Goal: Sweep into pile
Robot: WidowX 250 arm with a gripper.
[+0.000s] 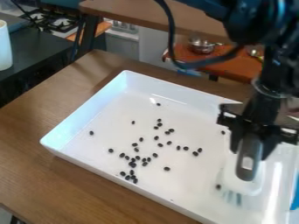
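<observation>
The beans (pixel 132 164) lie strewn over the floor of the white tray (pixel 79 156), thickest in a loose knot toward the near wall, with a ragged band of them trailing off to the middle. A few are on their own: one over to the left, one up toward the far corner, one by the gripper, and one right beside the brush's bristles. Nothing you'd call a pile there.

The brush (pixel 248 175) stands at the tray's right part, handle up and bristles down, apart from the main scatter. The gripper (pixel 251 152) hangs over it with its fingers closed about the handle, one on each side.

So I'd say the tool is in hand and the sweeping itself is the job now, with most of the gathering left to do. Next, to my eye, the bristles want setting down on the outer side of the strays, then a low, steady stroke toward the knot. That bean by the bristles could go along on the first pass. Too quick a flick might scatter them more.

The tray sits on a brown table (pixel 35 166), with a blue thing (pixel 295 197) by its right side. Behind, there's a metal pot (pixel 201 45) and a stove (pixel 53 18).
</observation>
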